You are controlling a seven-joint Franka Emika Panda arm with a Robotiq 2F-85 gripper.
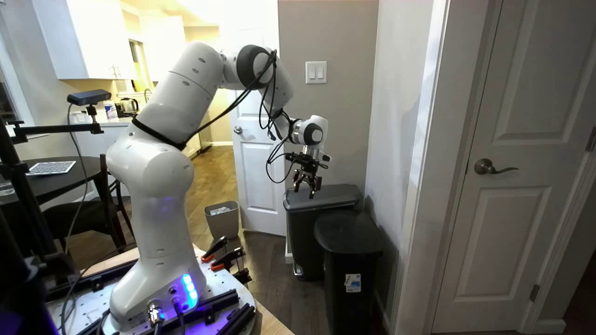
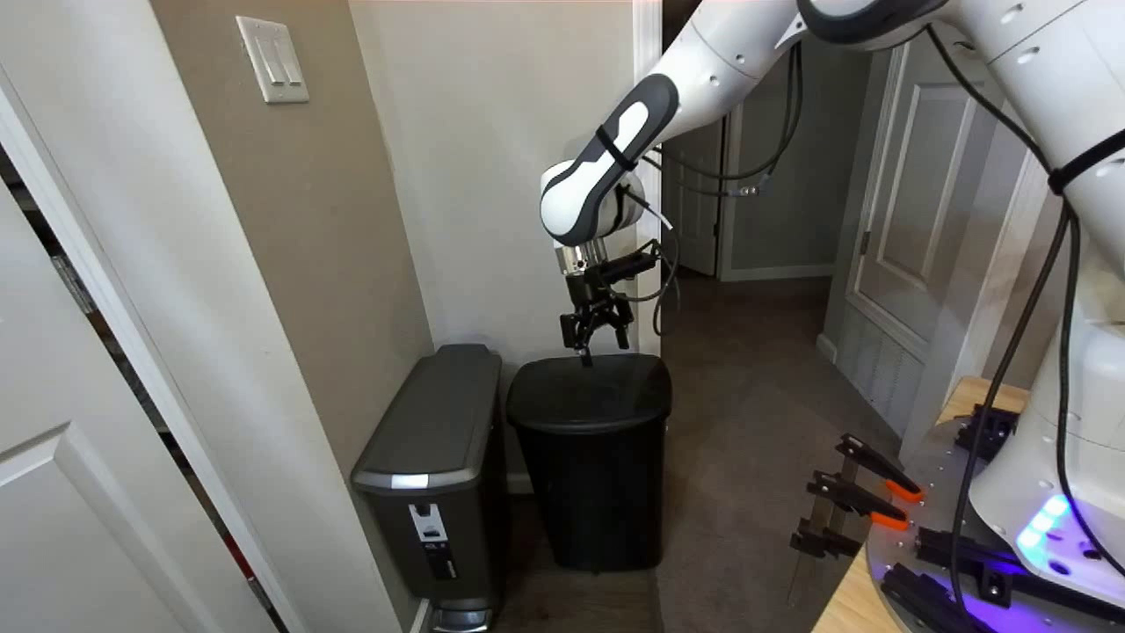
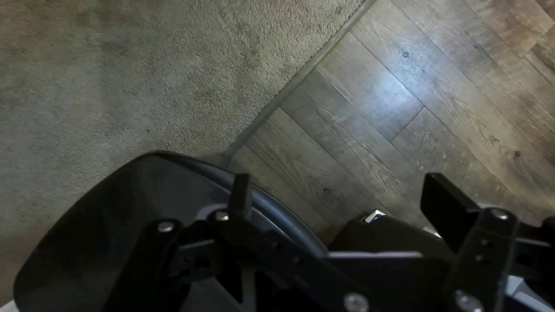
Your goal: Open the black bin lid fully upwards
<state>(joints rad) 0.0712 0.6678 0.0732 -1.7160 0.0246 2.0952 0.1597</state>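
Note:
The black bin (image 1: 351,307) stands upright on the floor, with a small pale label on its front; it also shows in an exterior view (image 2: 598,501). Its glossy black lid (image 1: 349,230) lies flat and shut on top, also seen in an exterior view (image 2: 589,396) and at lower left in the wrist view (image 3: 121,225). My gripper (image 1: 307,186) points down above the bins, also in an exterior view (image 2: 599,345). In the wrist view my gripper (image 3: 340,195) is open and empty; one finger overlaps the lid's curved rim, the other is off it. Exact height above the lid is unclear.
A greyer bin (image 1: 305,232) with a lighter top stands right beside the black bin; it also shows in an exterior view (image 2: 431,413). A wall (image 1: 391,139) rises close behind the bins. A small waste basket (image 1: 222,223) stands near the white door (image 1: 256,186).

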